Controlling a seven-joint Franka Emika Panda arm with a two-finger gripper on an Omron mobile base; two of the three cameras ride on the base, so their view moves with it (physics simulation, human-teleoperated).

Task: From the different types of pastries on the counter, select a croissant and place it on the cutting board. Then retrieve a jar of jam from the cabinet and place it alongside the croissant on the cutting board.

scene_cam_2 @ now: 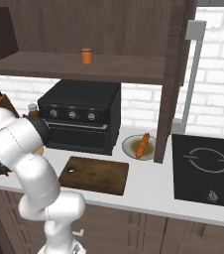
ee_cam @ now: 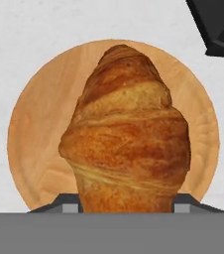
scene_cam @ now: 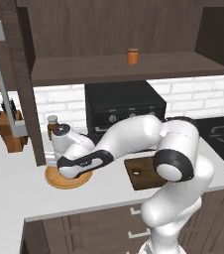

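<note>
- Step in hand: the first half of the task, picking the croissant (ee_cam: 126,144). It sits on a round light wooden plate (ee_cam: 32,144) on the counter (scene_cam: 15,193), to the left of the black oven (scene_cam: 124,106).
- In the hand view the croissant stands between the two finger tips, which are at its lower end on both sides. We read the gripper (ee_cam: 126,211) as closed on the pastry; it has not been lifted clear of the plate as far as we can tell.
- In the left base view the arm reaches low over the plate, and the hand covers the croissant there.
- The cutting board (scene_cam_2: 96,173) lies on the counter in front of the oven, well apart from the plate, with nothing on it. The hole is at its left end in the right base view.
- The second pastry, a thin stick-like loaf (scene_cam_2: 142,145), lies on another plate to the right of the oven; not our target.
- The jar of jam (scene_cam: 133,56) stands upright on the open shelf of the cabinet (scene_cam: 134,69), untouched.
- Next move, in our judgement: raise straight up to clear the plate rim, carry right to the board, set down toward one side so room remains for the jar.
- Risk: the pastry's tapered end may slip in the grip.
</note>
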